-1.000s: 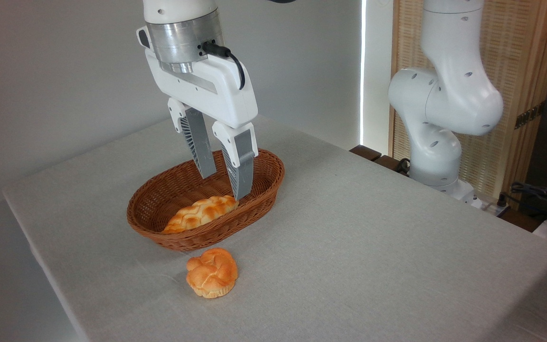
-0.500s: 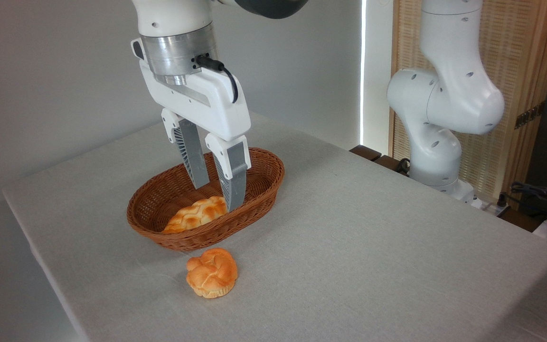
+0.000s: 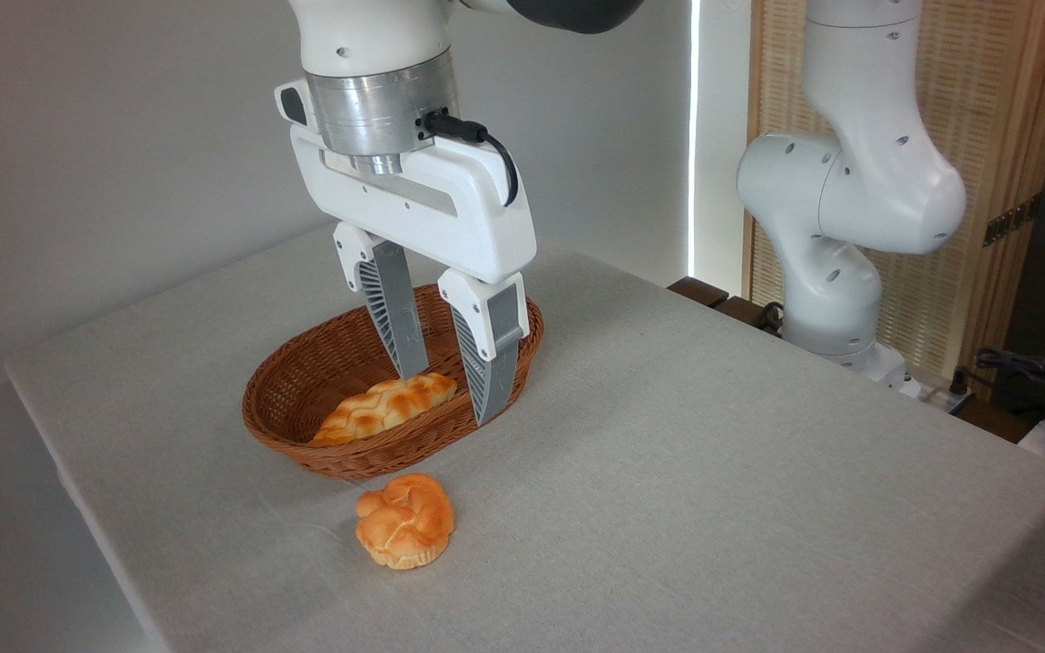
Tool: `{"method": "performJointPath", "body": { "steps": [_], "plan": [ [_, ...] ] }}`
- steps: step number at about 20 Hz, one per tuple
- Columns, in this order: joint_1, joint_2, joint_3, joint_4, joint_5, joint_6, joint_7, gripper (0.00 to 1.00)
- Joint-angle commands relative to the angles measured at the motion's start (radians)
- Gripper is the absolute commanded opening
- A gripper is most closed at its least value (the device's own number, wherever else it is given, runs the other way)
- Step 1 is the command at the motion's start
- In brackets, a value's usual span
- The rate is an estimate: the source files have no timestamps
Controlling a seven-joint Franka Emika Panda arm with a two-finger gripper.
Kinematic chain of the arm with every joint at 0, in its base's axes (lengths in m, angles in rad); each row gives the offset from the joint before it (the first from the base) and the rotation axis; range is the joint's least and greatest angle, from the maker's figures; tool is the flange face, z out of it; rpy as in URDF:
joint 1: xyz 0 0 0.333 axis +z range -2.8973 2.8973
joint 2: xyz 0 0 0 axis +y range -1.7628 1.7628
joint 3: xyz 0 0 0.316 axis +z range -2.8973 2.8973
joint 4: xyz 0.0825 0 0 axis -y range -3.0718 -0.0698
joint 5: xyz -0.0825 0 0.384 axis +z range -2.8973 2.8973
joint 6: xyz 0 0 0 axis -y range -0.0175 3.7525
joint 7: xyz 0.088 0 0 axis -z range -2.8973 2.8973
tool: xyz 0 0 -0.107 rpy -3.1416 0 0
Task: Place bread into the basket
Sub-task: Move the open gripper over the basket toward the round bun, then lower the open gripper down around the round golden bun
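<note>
Near the front edge of the bench (image 3: 713,472), on its pale grey cloth, sits the bread (image 3: 405,520): a small round knotted bun, golden-orange on top with a paler ridged base. It rests upright on the cloth, just in front of the basket (image 3: 305,404) and apart from its rim, with nothing touching it.

Behind the bun lies the oval brown wicker basket, its long axis running from near left to far right. Inside it, toward the near left end, lies a longer, flatter braided loaf (image 3: 384,407), tilted against the basket's inner wall.

Above the right half of the basket hangs the gripper (image 3: 450,399), pointing downward. Its two grey ribbed fingers stand apart with a clear gap between them, and they hold nothing. The left fingertip ends just above the far end of the braided loaf; the right fingertip overlaps the basket's near right rim in the view, and whether it touches the wicker cannot be told. A black cable (image 3: 486,150) loops from the metal wrist flange to the white gripper body.

At the far right, beyond the bench edge, stands the white base column of the arm (image 3: 849,209), in front of a slatted wooden screen (image 3: 994,136). Dark cables (image 3: 1030,372) lie at the right margin.

No brand mark, label or legible writing appears on the arm, the gripper, the basket or the cloth.
</note>
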Motion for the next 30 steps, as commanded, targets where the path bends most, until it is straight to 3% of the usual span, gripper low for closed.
{"method": "performJointPath", "body": {
  "steps": [1, 6, 13, 15, 17, 24, 30],
  "plan": [
    [0.004, -0.010, 0.007, 0.004, -0.013, -0.007, 0.007, 1.00],
    [0.026, -0.007, 0.012, 0.001, -0.016, -0.007, -0.052, 1.00],
    [0.036, 0.001, 0.012, -0.056, -0.022, -0.002, -0.258, 1.00],
    [0.036, 0.027, 0.004, -0.062, -0.071, 0.054, -0.351, 1.00],
    [0.022, 0.039, -0.011, -0.071, -0.076, 0.114, -0.416, 1.00],
    [0.014, 0.044, -0.029, -0.089, -0.080, 0.209, -0.442, 1.00],
    [0.008, 0.051, -0.052, -0.089, -0.084, 0.216, -0.465, 1.00]
  ]
}}
